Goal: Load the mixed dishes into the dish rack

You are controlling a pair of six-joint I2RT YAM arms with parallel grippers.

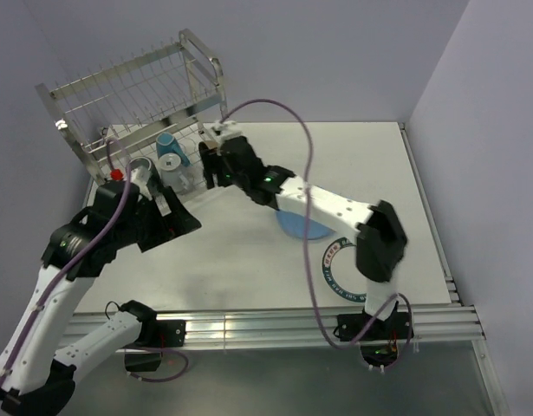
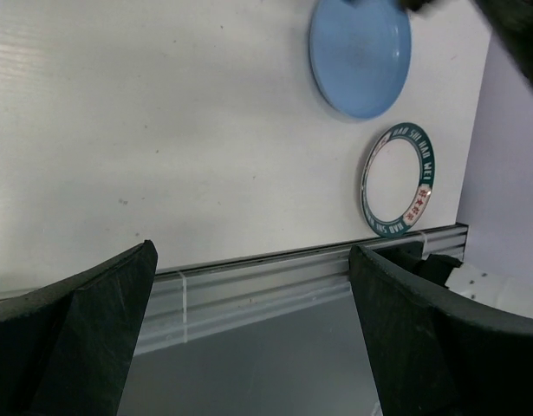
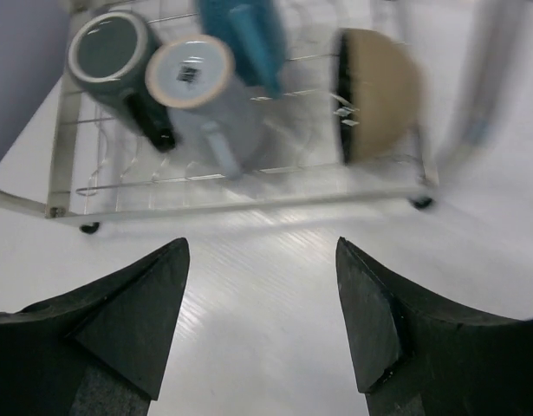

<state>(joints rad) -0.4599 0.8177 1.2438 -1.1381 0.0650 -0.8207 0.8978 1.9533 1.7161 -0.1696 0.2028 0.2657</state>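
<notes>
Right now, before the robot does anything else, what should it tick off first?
1. Right gripper open and empty: ok.
2. Left gripper open and empty: ok.
3. Dark mug, pale cup, blue mug and black-and-tan bowl on the steel wire dish rack's lower shelf: ok.
4. Light-blue plate and white plate with dark lettered rim loaded: not ok, both lie on the white table.
5. Bowl resting steadily: cannot tell, the view is blurred.
</notes>
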